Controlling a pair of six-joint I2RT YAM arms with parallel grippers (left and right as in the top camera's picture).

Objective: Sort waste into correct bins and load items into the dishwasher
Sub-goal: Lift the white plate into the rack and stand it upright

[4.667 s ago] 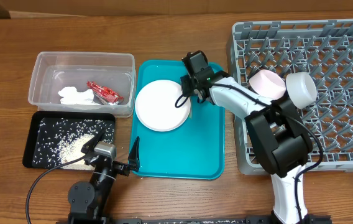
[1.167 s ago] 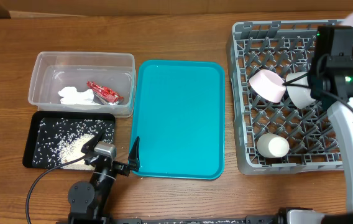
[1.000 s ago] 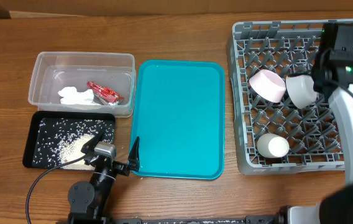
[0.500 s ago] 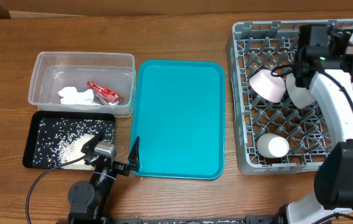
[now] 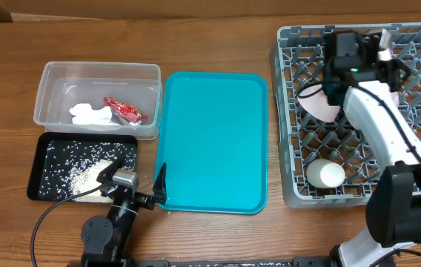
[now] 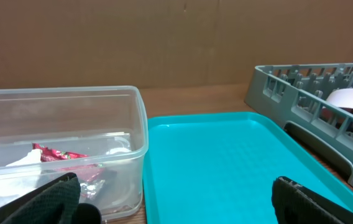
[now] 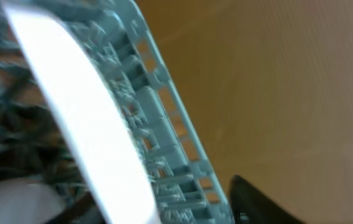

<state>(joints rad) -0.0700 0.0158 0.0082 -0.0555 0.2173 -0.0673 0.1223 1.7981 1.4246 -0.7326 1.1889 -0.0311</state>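
Note:
My right gripper (image 5: pixel 379 46) hovers over the back of the grey dishwasher rack (image 5: pixel 292 148). In the right wrist view the white plate (image 7: pixel 77 124) stands on edge beside the rack wall, and the gripper (image 7: pixel 164 205) is open, its black finger (image 7: pixel 254 199) well clear of the plate. A pinkish bowl (image 5: pixel 316 104) and a white cup (image 5: pixel 325 174) lie in the rack. The clear tub (image 5: pixel 47 96) holds the red wrapper (image 5: pixel 124 110) and white paper (image 5: pixel 90 114). Rice (image 5: pixel 88 176) lies in the black tray (image 5: pixel 44 148). My left gripper (image 5: pixel 138 179) rests open at the table front.
A bare teal serving tray (image 5: pixel 210 141) lies between the bins and the rack. In the left wrist view that teal tray (image 6: pixel 226 162), the tub (image 6: pixel 58 149) and the rack's corner (image 6: pixel 301 93) lie ahead of the open gripper (image 6: pixel 176 205). My right arm spans the rack.
My right gripper has swung left along the back of the rack and opened, letting go of the plate. The pinkish bowl is now partly hidden under the arm. My left arm is unmoved.

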